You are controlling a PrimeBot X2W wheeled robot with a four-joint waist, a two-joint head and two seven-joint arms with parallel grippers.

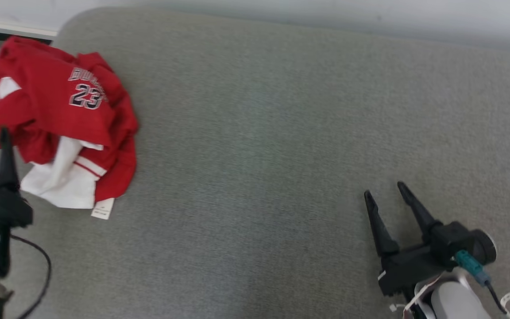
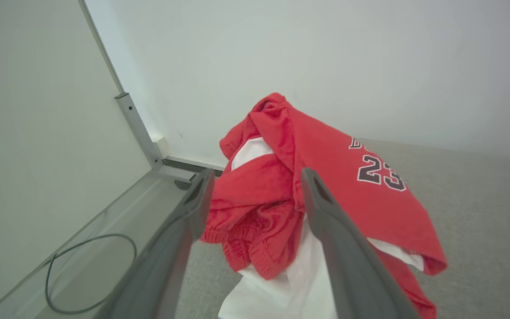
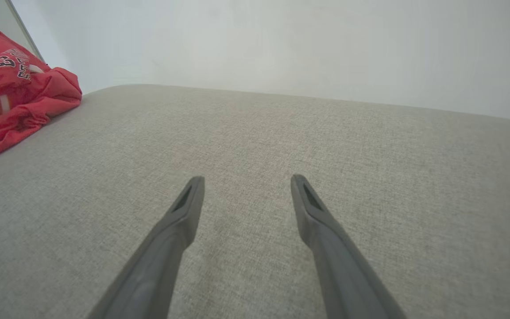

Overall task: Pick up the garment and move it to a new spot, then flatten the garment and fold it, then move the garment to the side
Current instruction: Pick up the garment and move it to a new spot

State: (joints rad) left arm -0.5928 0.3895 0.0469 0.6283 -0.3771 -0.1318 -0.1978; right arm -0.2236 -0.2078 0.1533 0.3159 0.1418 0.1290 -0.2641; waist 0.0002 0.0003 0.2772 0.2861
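Our left gripper (image 2: 257, 177) stood spread, empty, the red garment (image 2: 334, 159) just ahead of its fingertips; our right gripper (image 3: 246, 181) gaped empty, well apart.

The red garment (image 1: 56, 115) carries the number (image 1: 86, 98) "23" in dark figures edged with white. It reads plainly in the head view and the left wrist view. At twelve o'clock from the figures runs an arched word in the same lettering, too blurred and folded to read whole. A white tag (image 1: 103, 208) at the garment's five o'clock edge bears print too small to read.
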